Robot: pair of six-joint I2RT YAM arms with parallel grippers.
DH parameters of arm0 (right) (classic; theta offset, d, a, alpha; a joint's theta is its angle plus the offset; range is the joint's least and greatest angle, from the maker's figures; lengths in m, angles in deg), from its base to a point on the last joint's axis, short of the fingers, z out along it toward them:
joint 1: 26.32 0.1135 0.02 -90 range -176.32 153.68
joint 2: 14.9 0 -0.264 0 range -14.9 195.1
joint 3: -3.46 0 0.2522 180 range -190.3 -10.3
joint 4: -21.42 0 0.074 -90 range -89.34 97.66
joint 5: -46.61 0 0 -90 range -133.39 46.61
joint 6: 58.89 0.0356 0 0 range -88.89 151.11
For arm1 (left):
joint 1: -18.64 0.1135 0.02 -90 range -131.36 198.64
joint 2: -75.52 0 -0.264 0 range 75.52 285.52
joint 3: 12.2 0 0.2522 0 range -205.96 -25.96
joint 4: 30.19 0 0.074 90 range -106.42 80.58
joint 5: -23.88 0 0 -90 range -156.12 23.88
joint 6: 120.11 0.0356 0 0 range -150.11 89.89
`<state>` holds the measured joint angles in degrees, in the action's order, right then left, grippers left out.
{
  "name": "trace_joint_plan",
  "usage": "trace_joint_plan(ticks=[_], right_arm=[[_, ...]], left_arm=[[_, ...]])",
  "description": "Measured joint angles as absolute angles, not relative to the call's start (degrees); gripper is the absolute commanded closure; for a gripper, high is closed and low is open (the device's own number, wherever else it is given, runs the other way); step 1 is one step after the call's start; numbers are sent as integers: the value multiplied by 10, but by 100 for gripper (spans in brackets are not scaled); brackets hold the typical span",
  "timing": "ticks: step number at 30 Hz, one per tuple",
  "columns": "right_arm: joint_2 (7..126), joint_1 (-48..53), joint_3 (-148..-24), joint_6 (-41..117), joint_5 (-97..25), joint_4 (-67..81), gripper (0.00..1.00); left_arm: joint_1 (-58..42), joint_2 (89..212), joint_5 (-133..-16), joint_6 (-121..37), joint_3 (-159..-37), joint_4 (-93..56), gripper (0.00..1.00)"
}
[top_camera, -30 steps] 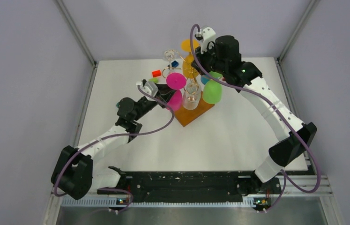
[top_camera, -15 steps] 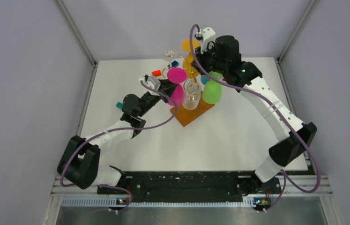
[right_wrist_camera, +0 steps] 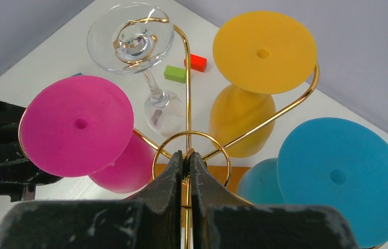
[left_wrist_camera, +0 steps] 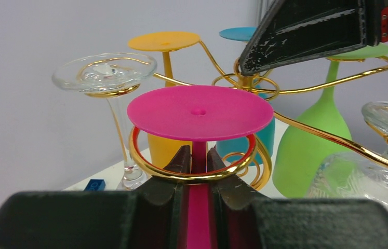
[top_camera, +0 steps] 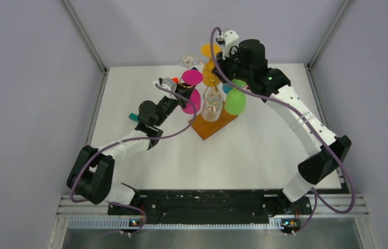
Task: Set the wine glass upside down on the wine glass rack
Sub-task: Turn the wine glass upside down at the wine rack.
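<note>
The pink wine glass (top_camera: 192, 78) is upside down, its foot (left_wrist_camera: 199, 111) just above a gold spiral arm (left_wrist_camera: 145, 166) of the wine glass rack (top_camera: 213, 88). My left gripper (left_wrist_camera: 198, 155) is shut on the pink stem, which stands inside the curl. The foot also shows in the right wrist view (right_wrist_camera: 77, 124). My right gripper (right_wrist_camera: 186, 155) is shut on the rack's gold central post at the top, also seen from above (top_camera: 222, 62). The rack's orange-brown wooden base (top_camera: 217, 126) sits on the table.
Yellow (right_wrist_camera: 262, 49), blue (right_wrist_camera: 342, 176), green (top_camera: 235, 102) and two clear glasses (right_wrist_camera: 129, 36) (top_camera: 212, 106) hang upside down on the rack. Small red (right_wrist_camera: 198, 62), green (right_wrist_camera: 174, 74) and blue (left_wrist_camera: 94, 184) blocks lie on the white table behind it.
My left gripper has carried the pink glass toward the back, from beside the rack's front into a spiral arm. The right arm has not moved.
</note>
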<state>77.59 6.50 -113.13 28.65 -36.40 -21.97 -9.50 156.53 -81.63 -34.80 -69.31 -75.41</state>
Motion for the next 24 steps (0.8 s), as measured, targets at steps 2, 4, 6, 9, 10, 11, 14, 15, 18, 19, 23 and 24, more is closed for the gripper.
trace_joint_plan(ticks=[2, 4, 6, 9, 10, 11, 14, 15, 18, 19, 23, 24], right_arm=[[776, 65, -1131, 287, -364, -220, 100], [776, 65, -1131, 286, -364, -220, 100], [776, 65, -1131, 286, -364, -220, 100], [776, 65, -1131, 286, -364, -220, 100], [776, 65, -1131, 286, -364, -220, 100], [776, 65, -1131, 286, -364, -219, 100], [776, 65, -1131, 286, -364, -220, 100], [776, 65, -1131, 286, -364, -220, 100], [776, 65, -1131, 286, -363, -220, 100], [776, 65, -1131, 286, -363, -220, 100], [776, 65, -1131, 286, -363, -220, 100], [776, 65, -1131, 286, -363, -220, 100]], left_arm=[[-95, 1566, -802, -350, -694, -752, 100], [-95, 1566, -788, -350, -694, -753, 100], [-95, 1566, -775, -351, -694, -753, 100], [-95, 1565, -761, -351, -694, -753, 100], [-95, 1565, -757, -351, -694, -753, 100], [-95, 1564, -753, -351, -694, -752, 100], [-95, 1559, -740, -352, -690, -751, 100], [-95, 1555, -733, -353, -685, -751, 100], [-95, 1533, -707, -360, -668, -751, 100], [-94, 1524, -703, -362, -662, -752, 100], [-94, 1498, -713, -362, -643, -756, 100], [-94, 1494, -722, -362, -639, -758, 100]])
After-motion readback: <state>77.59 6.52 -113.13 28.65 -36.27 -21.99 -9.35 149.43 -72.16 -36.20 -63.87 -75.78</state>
